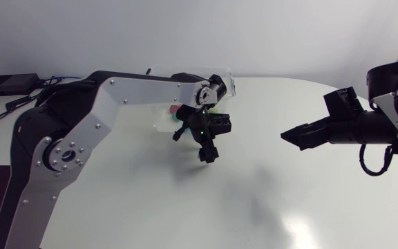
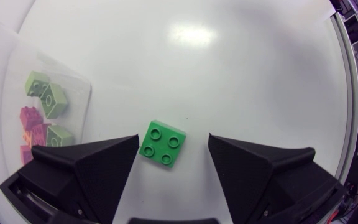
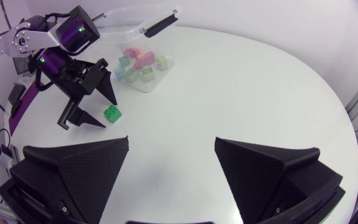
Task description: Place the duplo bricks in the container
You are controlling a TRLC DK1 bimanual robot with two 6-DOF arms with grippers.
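Released and spread wide: left gripper (image 2: pixel 173 139), fingers pointing down at the table (image 2: pixel 241 74). Between those fingers, touching neither: green brick (image 2: pixel 163 142), lying flat on the white surface, four studs up. Gap on each side, narrower toward the finger on the container's side.

Beside that gripper, near the green brick but apart from it: clear container (image 2: pixel 73 78). Inside, piled together: pale green bricks (image 2: pixel 47 94) and pink bricks (image 2: pixel 32 121); exact count hard to tell.

From the head view: left arm (image 1: pixel 116 104) entering at the left edge, bent across the container (image 1: pixel 159 119) and covering much of it. Gripper (image 1: pixel 209 153) just past the container, toward mid-table, tips down. Green brick not visible there, hidden under the gripper.

Likewise released: right gripper (image 3: pixel 171 142), fingers apart, nothing between them, holding nothing. From above (image 1: pixel 292 136), slanting down over the table's right part, tips aimed toward the left gripper (image 3: pixel 107 111). Well apart from the green brick (image 3: pixel 112 114) and from the container (image 3: pixel 140 87).

In the right wrist view, far ahead of the fingers: container with mixed bricks inside, green brick on the table near it, framed by the other arm's two black fingers.
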